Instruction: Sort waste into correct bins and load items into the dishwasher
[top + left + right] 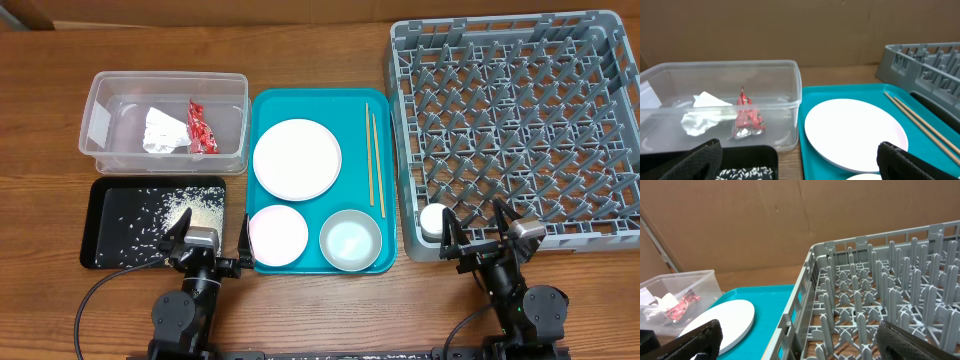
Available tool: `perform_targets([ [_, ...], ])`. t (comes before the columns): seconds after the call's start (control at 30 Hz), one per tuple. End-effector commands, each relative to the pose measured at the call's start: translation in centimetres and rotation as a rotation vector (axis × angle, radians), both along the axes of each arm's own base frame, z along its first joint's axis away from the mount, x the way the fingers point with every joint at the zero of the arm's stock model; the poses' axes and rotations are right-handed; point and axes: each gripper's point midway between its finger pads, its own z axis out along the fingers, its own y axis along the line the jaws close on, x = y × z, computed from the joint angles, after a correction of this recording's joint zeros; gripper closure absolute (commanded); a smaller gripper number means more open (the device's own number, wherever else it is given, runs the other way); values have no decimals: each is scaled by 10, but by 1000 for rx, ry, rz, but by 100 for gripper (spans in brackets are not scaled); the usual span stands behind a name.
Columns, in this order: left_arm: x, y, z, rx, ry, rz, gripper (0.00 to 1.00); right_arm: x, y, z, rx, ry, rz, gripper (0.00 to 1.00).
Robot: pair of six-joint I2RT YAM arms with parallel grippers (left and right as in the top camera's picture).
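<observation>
Cup (434, 221) just left of right end effector (470, 212)

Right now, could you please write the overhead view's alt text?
A teal tray holds a plate, pink bowl, pale bowl and chopsticks. Left: tub with wrapper and paper, black tray of rice; right: rack holding a cup.

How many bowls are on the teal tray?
2: a pale pink bowl in the near-left corner of the teal tray, a whitish bowl beside it, near-right.
</observation>
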Motion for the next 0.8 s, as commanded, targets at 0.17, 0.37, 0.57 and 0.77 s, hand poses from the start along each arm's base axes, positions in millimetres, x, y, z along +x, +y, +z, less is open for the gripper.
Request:
perform_targets([
  [0.17,0,1,-1,-19,1,1,0,0,0,-1,-3,-7,-1,0],
  [0.37,0,1,-1,-19,1,2,0,-2,7,-1,43,6,42,0],
  [0.57,0,1,0,-19,0,1,0,-25,54,5,245,87,345,0],
  [0.77,0,1,-1,-19,1,2,0,-43,52,61,192,49,343,0],
])
